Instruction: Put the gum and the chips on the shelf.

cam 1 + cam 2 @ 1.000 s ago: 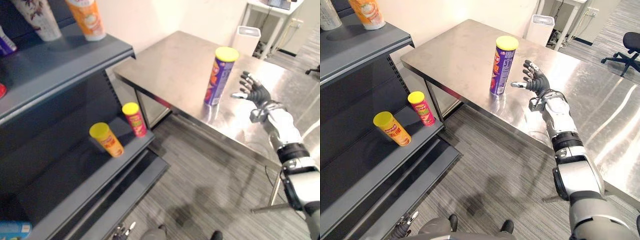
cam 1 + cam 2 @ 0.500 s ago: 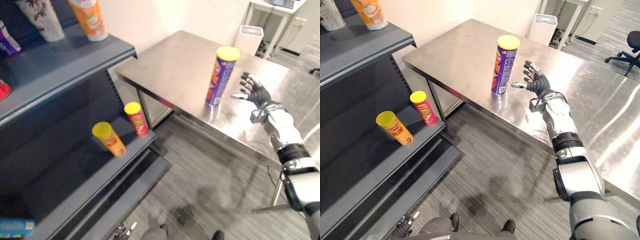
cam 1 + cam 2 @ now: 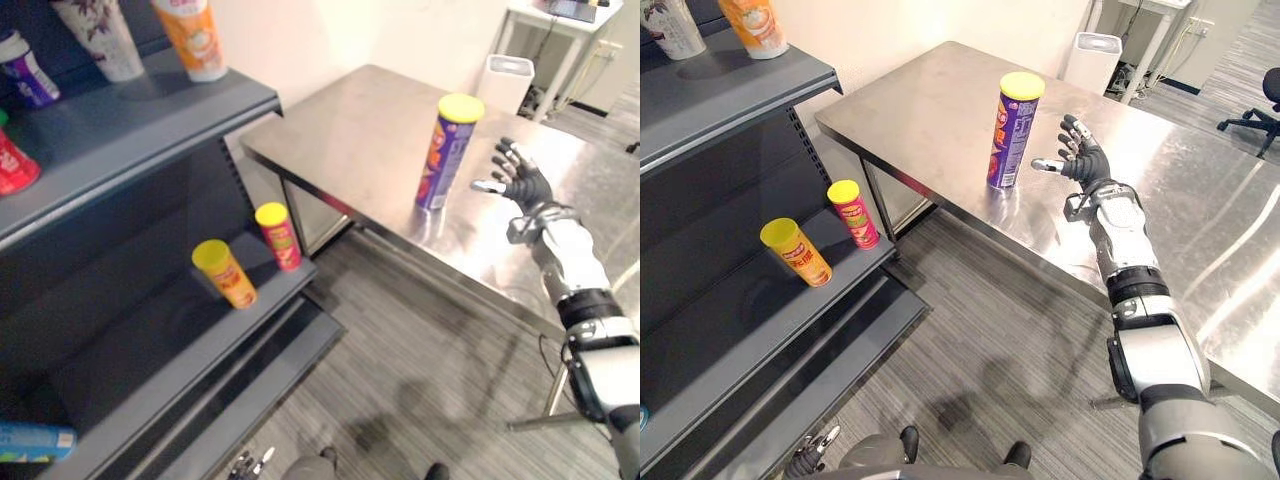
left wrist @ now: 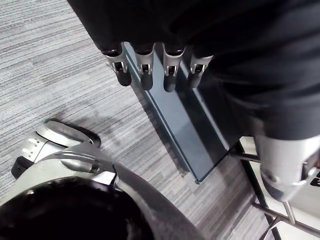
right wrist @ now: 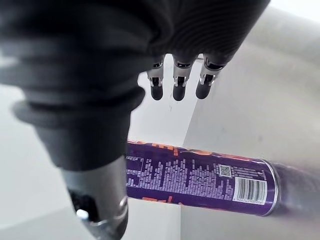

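Left hand: down at the bottom edge of the left eye view, the left hand (image 3: 250, 463) hangs low over the floor (image 3: 1010, 330); its own wrist view shows the fingers (image 4: 145, 72) hanging loosely straight, with nothing in them.
Lower shelf board: on the left side of the frame, the dark grey shelf (image 3: 730, 330) carries two small cans near its right end, an orange can (image 3: 798, 253) with a yellow lid and, up and right of it, a red can (image 3: 856, 214) with a yellow lid; they stand apart.
Blue can: a blue can (image 3: 30, 440) pokes in at the lower left corner of the left eye view.
Right hand: right of centre, the right hand (image 3: 1085, 160) is up over the table with fingers spread wide, holding nothing, thumb reaching toward the chips.
Chips: the chips can (image 3: 1012, 130), purple with a yellow lid, stands upright on the table just left of that hand, with a sliver of gap between them.
Table: the steel table (image 3: 930, 100) runs from centre to the right edge.
Top shelf board: in the upper left, an orange tub (image 3: 755, 25) and a white patterned tub (image 3: 670, 25) stand side by side.
Far back: a white bin (image 3: 1088, 55) stands behind the table at the top of the frame, and an office chair (image 3: 1265, 100) sits at the upper right edge.
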